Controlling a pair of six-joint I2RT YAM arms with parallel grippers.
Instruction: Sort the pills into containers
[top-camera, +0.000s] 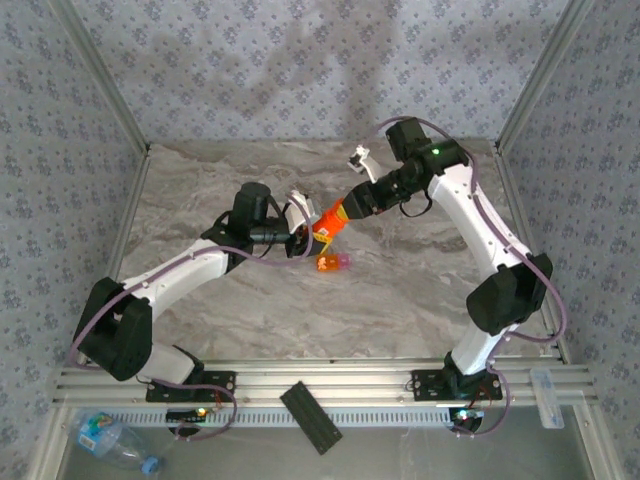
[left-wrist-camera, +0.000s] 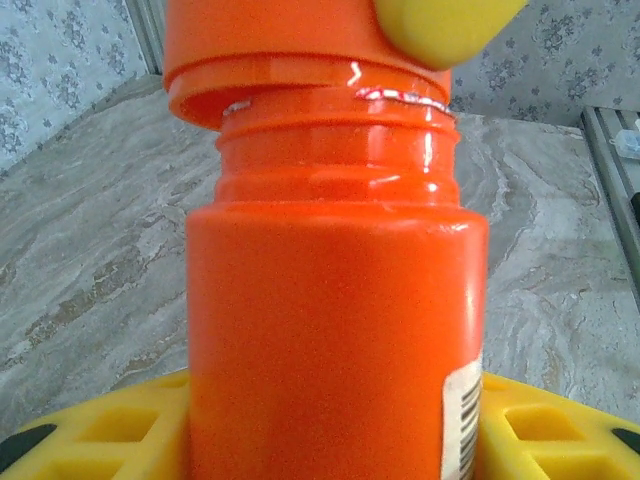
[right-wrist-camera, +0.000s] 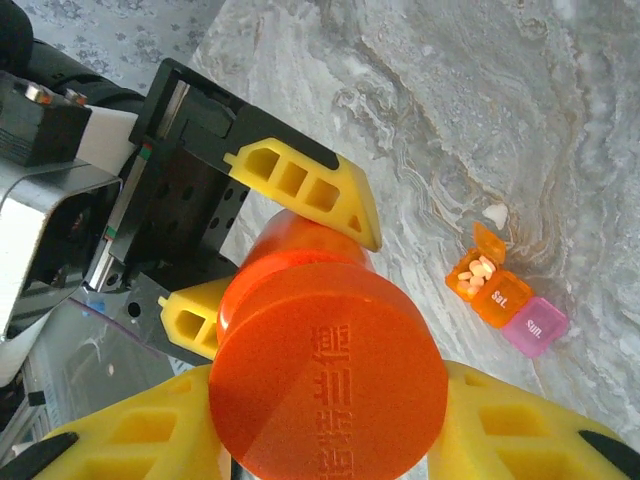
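Note:
The orange pill bottle (top-camera: 327, 226) is held off the table between both arms. My left gripper (left-wrist-camera: 335, 425) is shut on its body (left-wrist-camera: 330, 330), with yellow fingers (left-wrist-camera: 90, 430) on either side. My right gripper (right-wrist-camera: 330, 440) is shut on the bottle's orange cap (right-wrist-camera: 328, 370), which sits slightly askew on the threaded neck (left-wrist-camera: 335, 150). The small orange compartment (right-wrist-camera: 483, 283) lies on the table with its lid open and white pills inside, joined to a pale pink piece (right-wrist-camera: 535, 326). One loose white pill (right-wrist-camera: 495, 213) lies beside it. In the top view this small container (top-camera: 333, 262) sits just below the bottle.
The marble tabletop (top-camera: 400, 290) is walled on three sides. A black flat bar (top-camera: 311, 416) lies across the near rail. A plastic water bottle (top-camera: 110, 440) lies at the bottom left, outside the table, and a clear bag (top-camera: 548, 385) lies at the right.

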